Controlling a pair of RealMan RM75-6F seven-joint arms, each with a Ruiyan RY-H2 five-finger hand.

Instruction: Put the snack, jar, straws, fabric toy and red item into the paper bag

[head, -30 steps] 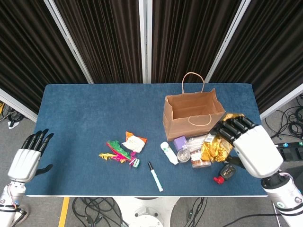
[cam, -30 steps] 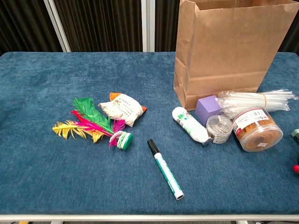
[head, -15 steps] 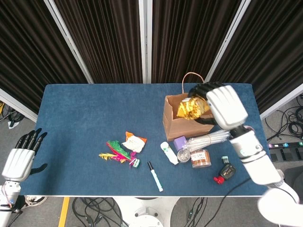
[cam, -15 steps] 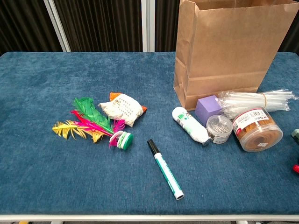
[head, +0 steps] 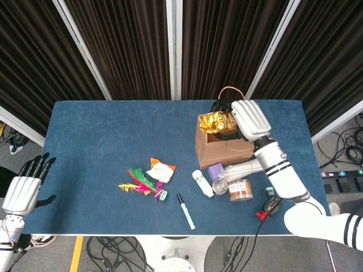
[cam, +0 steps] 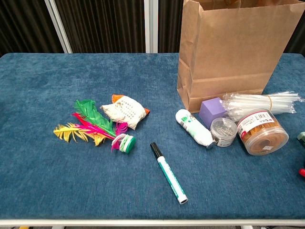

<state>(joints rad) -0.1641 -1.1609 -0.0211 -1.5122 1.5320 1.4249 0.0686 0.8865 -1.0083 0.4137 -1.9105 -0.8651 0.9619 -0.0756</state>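
My right hand (head: 245,118) holds the gold foil snack (head: 214,121) at the open mouth of the brown paper bag (head: 226,151), which stands upright at the table's right (cam: 228,47). In front of the bag lie the bundle of clear straws (head: 247,167) (cam: 259,102) and the clear jar (head: 240,190) (cam: 262,134). The red item (head: 261,215) sits near the front right edge. The white and orange fabric toy (head: 161,170) (cam: 125,110) lies mid-table. My left hand (head: 22,191) hangs open beyond the table's front left corner.
Coloured feathers (head: 139,182) (cam: 93,125) lie beside the toy. A marker (head: 185,211) (cam: 169,174) lies apart; a white tube (head: 202,183) (cam: 193,127), a purple cube (head: 215,170) (cam: 212,110) and a small clear tub (head: 220,186) (cam: 223,130) crowd the bag's front. A black device (head: 273,205) lies by the red item.
My right hand carried the gold snack from above the jar back over the bag and lowered it to the bag's mouth. My left hand drew back slightly.
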